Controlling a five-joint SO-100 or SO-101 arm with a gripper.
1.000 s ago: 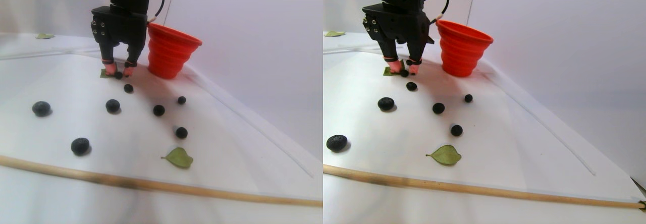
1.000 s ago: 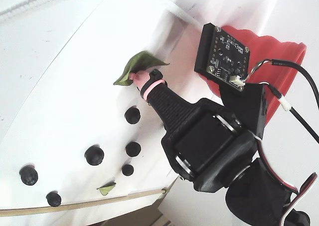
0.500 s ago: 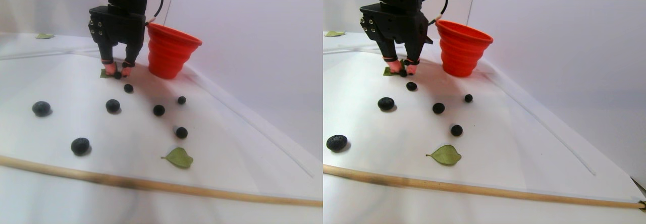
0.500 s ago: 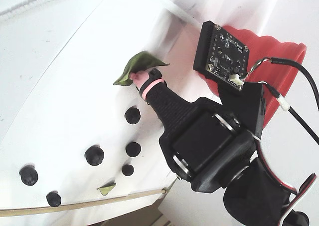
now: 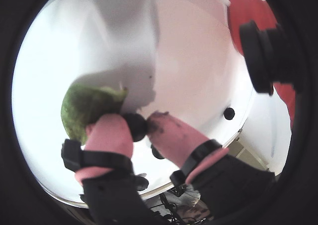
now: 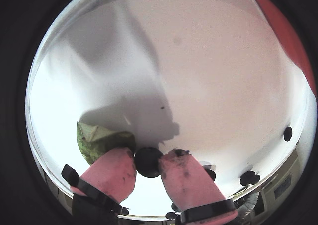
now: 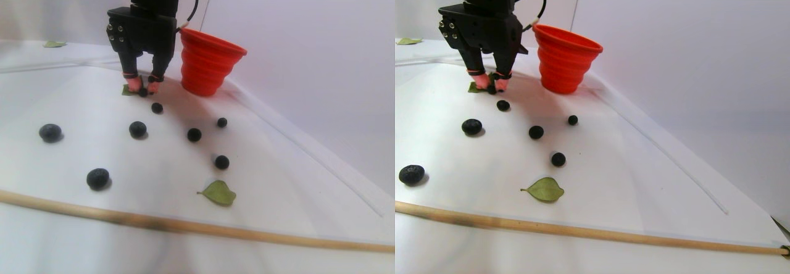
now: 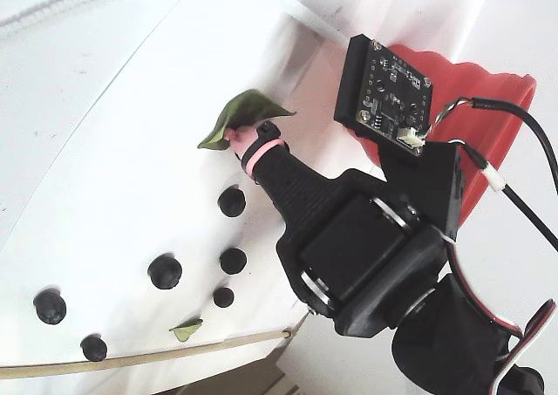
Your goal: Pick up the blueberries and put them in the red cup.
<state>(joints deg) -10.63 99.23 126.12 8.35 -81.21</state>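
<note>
My gripper [image 6: 148, 163] is shut on one blueberry [image 6: 147, 160], held between the two pink fingertips just above the white sheet. The same held berry [image 5: 135, 126] shows in both wrist views, beside a green leaf [image 6: 97, 141]. In the stereo pair view the gripper [image 7: 142, 91] stands just left of the red cup [image 7: 210, 64], which is upright at the back. Several loose blueberries lie on the sheet nearer the camera, the closest to the gripper being one blueberry [image 7: 157, 108]. In the fixed view one pink fingertip [image 8: 247, 139] touches the leaf [image 8: 244, 116]; the cup [image 8: 488, 125] is behind the arm.
A wooden stick [image 7: 185, 225] runs along the front of the sheet. A second green leaf [image 7: 219, 192] lies near it, and another leaf [image 7: 54, 44] at the far back left. A wall stands right behind the cup.
The fingertips have drawn together onto the berry by the leaf. The gripper body has shifted slightly up and left. The loose berries have not moved.
</note>
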